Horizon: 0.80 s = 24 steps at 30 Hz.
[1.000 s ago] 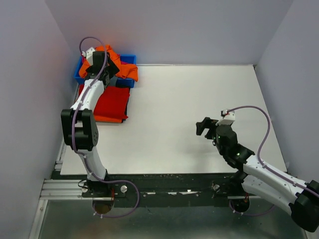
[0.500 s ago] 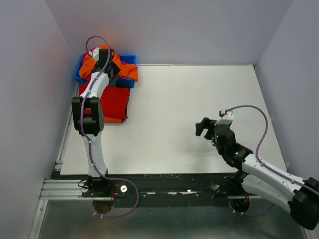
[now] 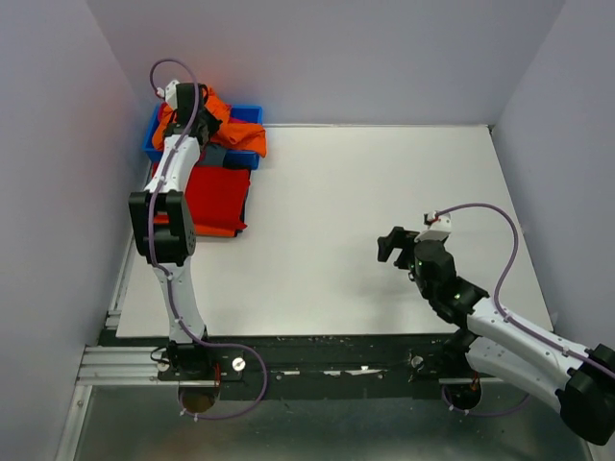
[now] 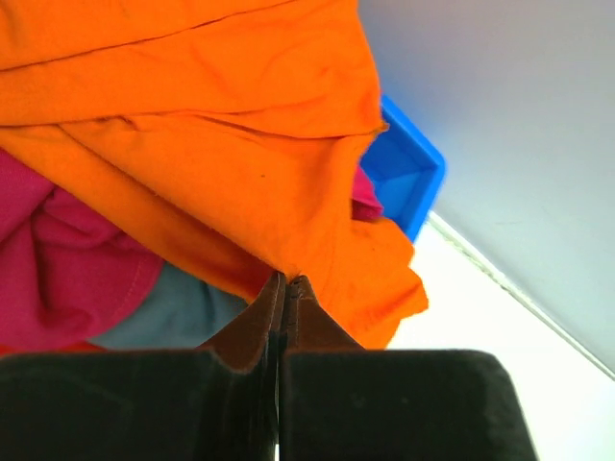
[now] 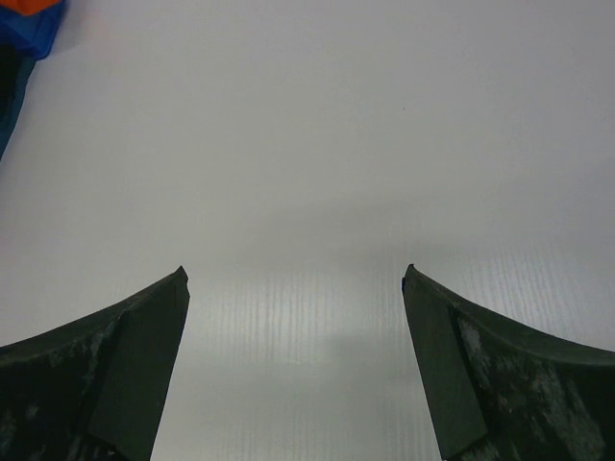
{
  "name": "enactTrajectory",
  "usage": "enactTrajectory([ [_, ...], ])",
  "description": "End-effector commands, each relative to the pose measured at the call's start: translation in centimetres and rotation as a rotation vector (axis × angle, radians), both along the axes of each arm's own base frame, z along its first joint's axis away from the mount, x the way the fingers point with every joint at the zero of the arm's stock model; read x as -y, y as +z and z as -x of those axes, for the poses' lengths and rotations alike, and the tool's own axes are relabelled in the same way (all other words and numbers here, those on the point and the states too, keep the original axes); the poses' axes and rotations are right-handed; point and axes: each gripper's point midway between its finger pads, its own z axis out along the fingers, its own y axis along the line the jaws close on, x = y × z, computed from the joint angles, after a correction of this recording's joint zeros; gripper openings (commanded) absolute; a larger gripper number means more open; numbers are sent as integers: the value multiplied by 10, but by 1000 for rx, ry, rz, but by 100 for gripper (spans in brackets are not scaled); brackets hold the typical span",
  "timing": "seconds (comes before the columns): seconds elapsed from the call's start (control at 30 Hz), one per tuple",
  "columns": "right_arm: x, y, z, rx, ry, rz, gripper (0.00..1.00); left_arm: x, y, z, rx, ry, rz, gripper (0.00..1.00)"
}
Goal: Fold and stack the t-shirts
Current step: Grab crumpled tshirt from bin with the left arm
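Observation:
An orange t-shirt (image 3: 238, 135) lies crumpled over the blue bin (image 3: 253, 113) at the far left corner. My left gripper (image 4: 290, 280) reaches into the bin, its jaws pressed together on a fold of the orange t-shirt (image 4: 192, 115). A magenta-pink t-shirt (image 4: 58, 259) lies under the orange one. A red t-shirt (image 3: 216, 197) lies folded flat on the table in front of the bin. My right gripper (image 5: 293, 274) hovers open above bare table at the near right (image 3: 389, 245), far from the shirts, with nothing between its fingers.
A small grey cloth (image 4: 168, 312) shows in the bin beneath the orange shirt. The bin's blue corner (image 4: 408, 173) sits close to the back wall. The left side wall runs right beside the bin and the red shirt.
My left gripper has closed from wide open onto the orange t-shirt, and its wrist has shifted a little over the bin. The right arm has stayed still.

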Motion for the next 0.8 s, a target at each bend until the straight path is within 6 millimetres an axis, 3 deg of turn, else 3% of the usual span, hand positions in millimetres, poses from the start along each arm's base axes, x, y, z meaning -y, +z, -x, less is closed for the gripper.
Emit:
enactTrajectory([
  [0.0,5,11,-2,17,-38,-9,100,14,99,18,198,-62,46,0],
  [0.17,6,13,-1,25,-40,-14,100,34,145,35,280,-129,80,0],
  [0.2,6,12,-1,22,-40,-12,100,58,160,41,309,-194,95,0],
  [0.4,9,14,-1,29,-51,-16,100,151,262,79,514,-487,170,0],
  [0.5,10,15,0,33,-57,-18,100,212,319,113,627,-670,227,0],
  [0.57,12,16,0,39,-64,-20,100,241,362,143,723,-778,251,0],
  [0.6,14,17,0,43,-72,-21,100,250,386,159,774,-818,266,0],
  [0.7,18,17,2,46,-88,-24,100,250,445,200,929,-881,317,0],
  [0.77,22,18,3,51,-102,-25,100,239,464,214,999,-870,321,0],
])
